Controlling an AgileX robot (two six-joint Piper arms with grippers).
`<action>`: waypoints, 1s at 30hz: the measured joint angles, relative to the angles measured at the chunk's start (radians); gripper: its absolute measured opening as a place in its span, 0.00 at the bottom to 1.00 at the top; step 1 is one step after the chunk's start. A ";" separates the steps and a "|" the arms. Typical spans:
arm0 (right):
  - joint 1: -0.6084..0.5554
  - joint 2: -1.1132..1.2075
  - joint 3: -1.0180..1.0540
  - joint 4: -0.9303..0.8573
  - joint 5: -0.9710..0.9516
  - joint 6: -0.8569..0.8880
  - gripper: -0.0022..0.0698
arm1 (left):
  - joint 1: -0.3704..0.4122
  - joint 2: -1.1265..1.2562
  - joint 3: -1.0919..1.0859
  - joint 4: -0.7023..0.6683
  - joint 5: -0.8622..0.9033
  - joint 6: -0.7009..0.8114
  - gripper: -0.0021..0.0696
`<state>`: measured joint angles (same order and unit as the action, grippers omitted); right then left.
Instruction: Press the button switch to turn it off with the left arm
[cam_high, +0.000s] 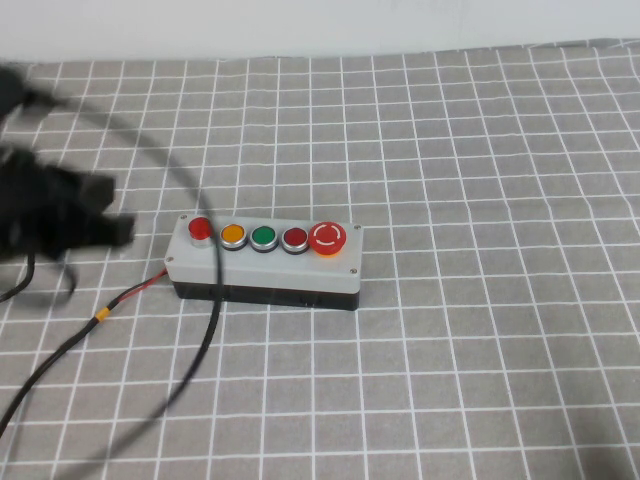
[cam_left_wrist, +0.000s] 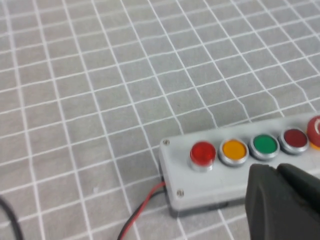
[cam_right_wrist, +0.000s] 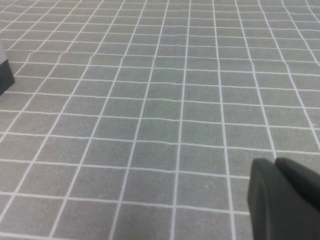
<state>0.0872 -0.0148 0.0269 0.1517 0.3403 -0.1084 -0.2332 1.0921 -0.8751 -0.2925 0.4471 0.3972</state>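
Fingers of the left gripper (cam_left_wrist: 280, 200) lie pressed together, holding nothing; in the left wrist view they hang in the air over the near edge of the grey button box (cam_left_wrist: 200, 185), touching none of its buttons. In the high view the left arm (cam_high: 55, 215) is a dark blur at the table's left, its tip level with the box's left end but apart from it. The button switch (cam_high: 199, 229) sits at that left end, bright red and raised in a pale collar. Rightward follow an orange button (cam_high: 233, 235), a green button (cam_high: 263, 236), a flat dark-red button (cam_high: 295, 238) and a large red mushroom button (cam_high: 328, 238). A red-and-black wire (cam_high: 135, 293) leaves the box's left side. The right gripper (cam_right_wrist: 282, 200), fingers likewise together and empty, hovers over the grey checked cloth (cam_right_wrist: 150, 100).
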 joint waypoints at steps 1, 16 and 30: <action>0.000 0.000 0.000 0.000 0.000 0.000 0.01 | 0.000 -0.047 0.044 0.000 -0.018 0.000 0.02; 0.000 0.000 0.000 0.000 0.000 0.000 0.01 | 0.000 -0.674 0.483 -0.009 -0.199 -0.121 0.02; 0.000 0.000 0.000 0.000 0.000 0.000 0.01 | 0.000 -0.858 0.630 -0.010 -0.155 -0.128 0.02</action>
<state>0.0872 -0.0148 0.0269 0.1517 0.3403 -0.1084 -0.2332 0.2337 -0.2446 -0.3028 0.2922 0.2691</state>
